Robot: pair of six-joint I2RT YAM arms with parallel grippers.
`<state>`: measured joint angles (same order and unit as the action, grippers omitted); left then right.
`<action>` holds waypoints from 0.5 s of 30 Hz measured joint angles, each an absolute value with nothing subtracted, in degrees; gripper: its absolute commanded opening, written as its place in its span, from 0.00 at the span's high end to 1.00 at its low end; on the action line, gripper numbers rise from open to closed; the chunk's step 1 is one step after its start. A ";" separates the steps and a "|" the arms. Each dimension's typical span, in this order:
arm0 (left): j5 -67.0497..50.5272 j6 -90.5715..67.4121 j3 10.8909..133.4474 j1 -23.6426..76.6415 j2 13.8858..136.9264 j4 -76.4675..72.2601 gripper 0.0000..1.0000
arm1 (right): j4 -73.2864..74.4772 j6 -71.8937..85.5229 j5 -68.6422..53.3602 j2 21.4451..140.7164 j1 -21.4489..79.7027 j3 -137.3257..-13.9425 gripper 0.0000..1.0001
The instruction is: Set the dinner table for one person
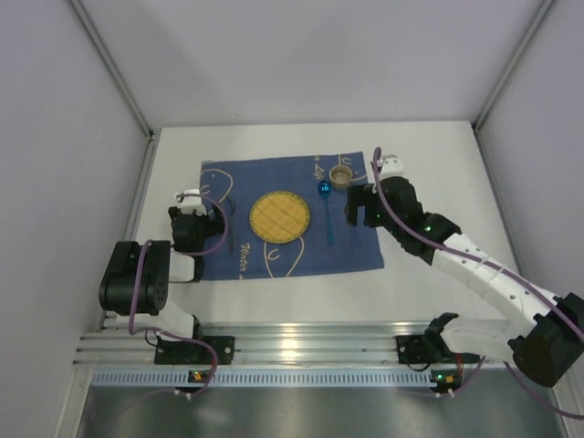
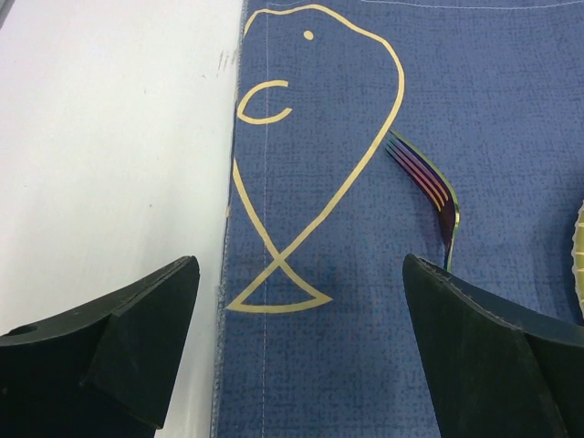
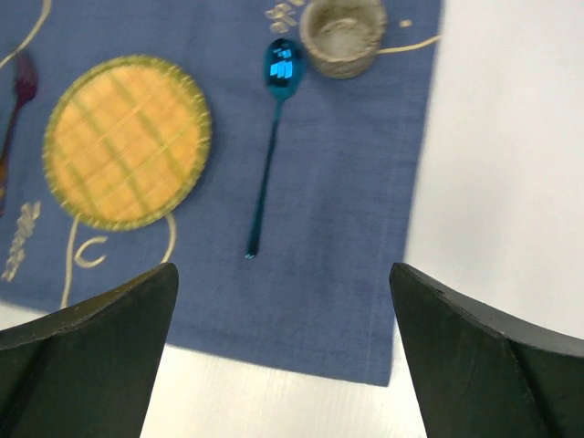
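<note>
The white dinner table [image 1: 429, 164] carries a blue patterned mat [image 1: 356, 246]. On the mat lie a round yellow plate [image 1: 279, 216], a blue spoon [image 1: 326, 212] to its right, a small grey cup [image 1: 340, 175] beyond the spoon, and an iridescent fork [image 2: 429, 178] to the plate's left. My left gripper [image 1: 203, 212] is open and empty over the mat's left edge [image 2: 299, 274]. My right gripper [image 1: 358, 208] is open and empty, held above the mat's right part [image 3: 283, 274]. The right wrist view shows the plate [image 3: 128, 141], spoon [image 3: 269, 155], cup [image 3: 342, 36] and fork [image 3: 20, 91].
Grey enclosure walls [image 1: 73, 137] stand on the left, back and right. An aluminium rail [image 1: 301, 347] with the arm bases runs along the near edge. Bare white table [image 2: 109, 137] lies left of the mat and right of it [image 3: 511, 137].
</note>
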<state>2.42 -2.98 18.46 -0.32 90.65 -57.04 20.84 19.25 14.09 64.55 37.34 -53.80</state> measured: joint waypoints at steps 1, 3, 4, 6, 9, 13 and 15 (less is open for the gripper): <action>2.42 -2.98 18.46 -0.32 90.65 -57.04 0.01 | 20.84 19.68 16.40 64.69 37.12 -53.80 0.00; 2.39 -2.98 18.46 -0.32 90.65 -57.06 0.01 | 20.82 20.08 19.90 65.28 35.75 -53.82 0.00; 2.42 -2.98 18.46 -0.32 90.65 -57.06 0.01 | 20.82 20.29 21.63 65.71 34.57 -53.82 0.00; 2.42 -2.98 18.46 -0.32 90.65 -57.06 0.02 | 20.88 21.15 23.49 66.85 31.33 -53.80 0.00; 2.42 -2.98 18.46 -0.32 90.65 -57.06 0.01 | 21.47 23.11 23.92 68.88 25.91 -53.60 0.00; 2.42 -2.98 18.46 -0.32 90.65 -57.06 0.02 | 22.26 24.10 22.46 70.35 23.57 -51.27 0.00; 2.42 -2.96 18.46 -0.32 90.65 -57.06 0.01 | 22.26 24.25 19.88 69.80 23.62 -49.52 0.00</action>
